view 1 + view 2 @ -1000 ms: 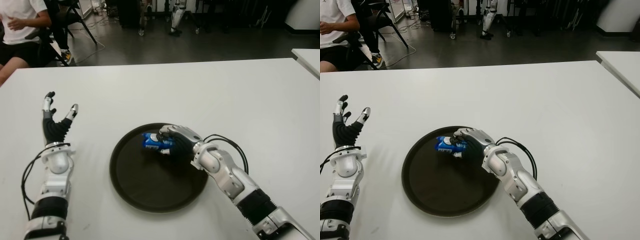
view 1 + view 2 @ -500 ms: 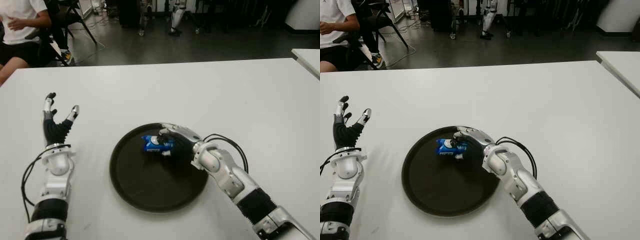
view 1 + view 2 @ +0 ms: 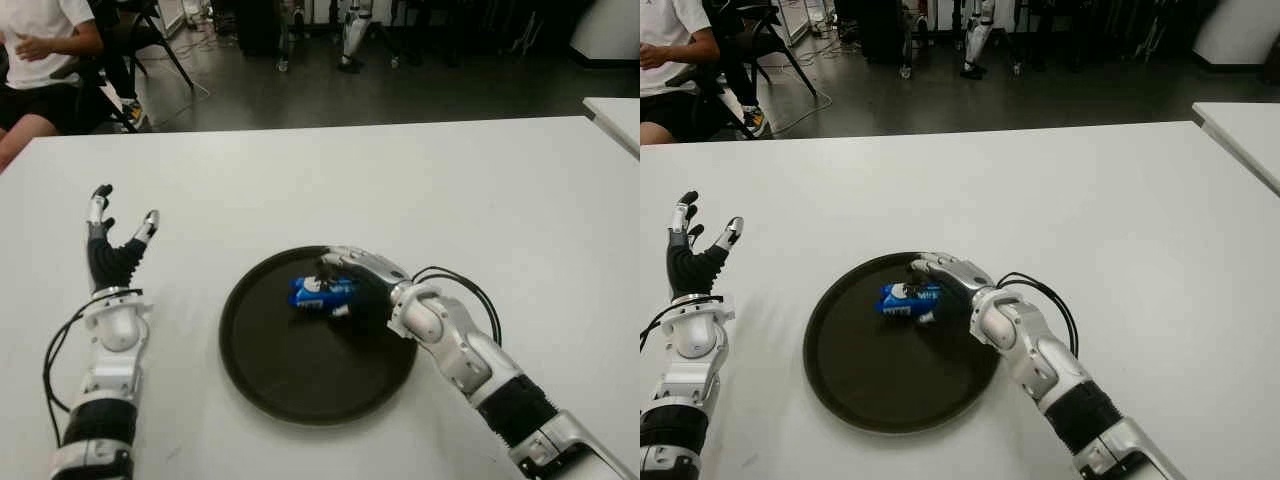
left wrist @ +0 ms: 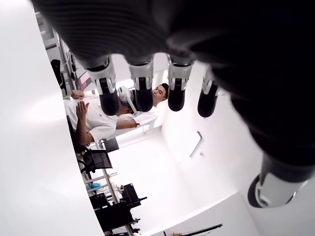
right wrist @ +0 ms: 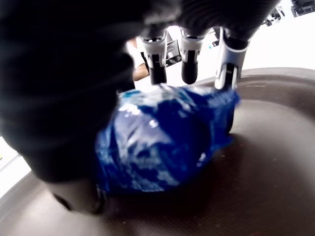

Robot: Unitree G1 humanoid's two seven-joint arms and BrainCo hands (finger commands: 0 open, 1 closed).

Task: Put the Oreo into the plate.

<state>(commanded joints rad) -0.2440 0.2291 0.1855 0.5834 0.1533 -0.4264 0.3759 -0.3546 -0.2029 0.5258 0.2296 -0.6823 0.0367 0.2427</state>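
- Blue wrapper on dark tray: the Oreo [image 3: 322, 295] pack lies on the floor of the plate [image 3: 270, 385], toward its far side, with my right hand [image 3: 362, 280] directly over and beside it.
- My right fingers [image 5: 188, 61] are extended past the pack in the wrist view, spread loosely, not clamped; I judge the grip released, the pack resting on the plate under its own weight.
- My left hand [image 3: 113, 250] shows well to the left of the plate above the white table [image 3: 500, 190], fingers wide and upright, holding nothing.
- A person [image 3: 40, 60] sits beyond the table's far left corner.
- By my reading, the placing is all but complete; only the withdrawal remains.
- Risk: the thumb sits close against the crinkled wrapper, so a sideways pull-out could snag it and drag the pack toward the rim.
- Risk: a low retreat could catch the plate's raised edge and shift the plate itself.
- A lift straight up before pulling back would avoid both.
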